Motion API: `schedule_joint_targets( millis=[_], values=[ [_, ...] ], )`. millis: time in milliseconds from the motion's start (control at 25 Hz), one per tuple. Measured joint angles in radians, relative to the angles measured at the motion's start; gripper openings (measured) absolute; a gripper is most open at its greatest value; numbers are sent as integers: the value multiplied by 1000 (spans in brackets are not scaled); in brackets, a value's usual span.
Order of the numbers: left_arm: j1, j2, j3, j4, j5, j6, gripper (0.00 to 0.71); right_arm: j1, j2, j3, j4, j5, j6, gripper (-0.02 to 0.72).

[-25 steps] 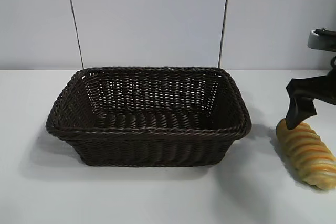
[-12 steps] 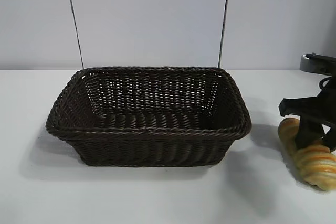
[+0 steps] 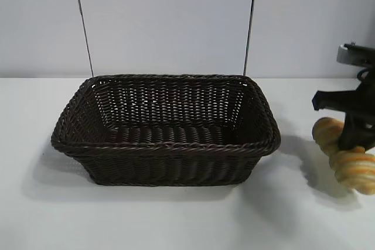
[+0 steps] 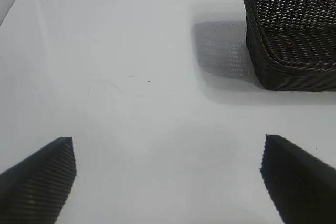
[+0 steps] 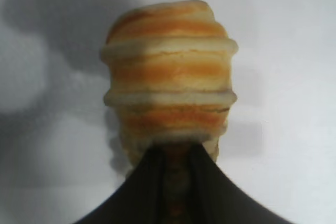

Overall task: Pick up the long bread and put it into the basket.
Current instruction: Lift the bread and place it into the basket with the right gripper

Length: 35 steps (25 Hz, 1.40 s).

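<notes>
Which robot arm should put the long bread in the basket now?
The right one. The right gripper is shut on the long bread and holds it off the table, just beside the basket. The left gripper is open with nothing in it, over bare table on the basket's other side.

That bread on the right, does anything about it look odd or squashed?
Slightly. The right pincer pinches the long bread hard near its middle, so the loaf looks narrowed there in the right wrist view. It hangs tilted, off the table. The basket sits undisturbed.
</notes>
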Motion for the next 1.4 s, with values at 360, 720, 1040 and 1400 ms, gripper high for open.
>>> schedule_joint_targets(
  millis=[360, 720, 1040, 1400],
  values=[
    [0, 0, 0, 0, 0, 1, 694, 13, 0, -137, 13, 115, -59, 92],
    [0, 0, 0, 0, 0, 1, 694, 216, 1, -232, 24, 132, -91, 83],
    [0, 0, 0, 0, 0, 1, 694, 441, 137, -371, 15, 128, -155, 83],
    [0, 0, 0, 0, 0, 1, 694, 546, 331, -532, 9, 126, -783, 83]
  ],
)
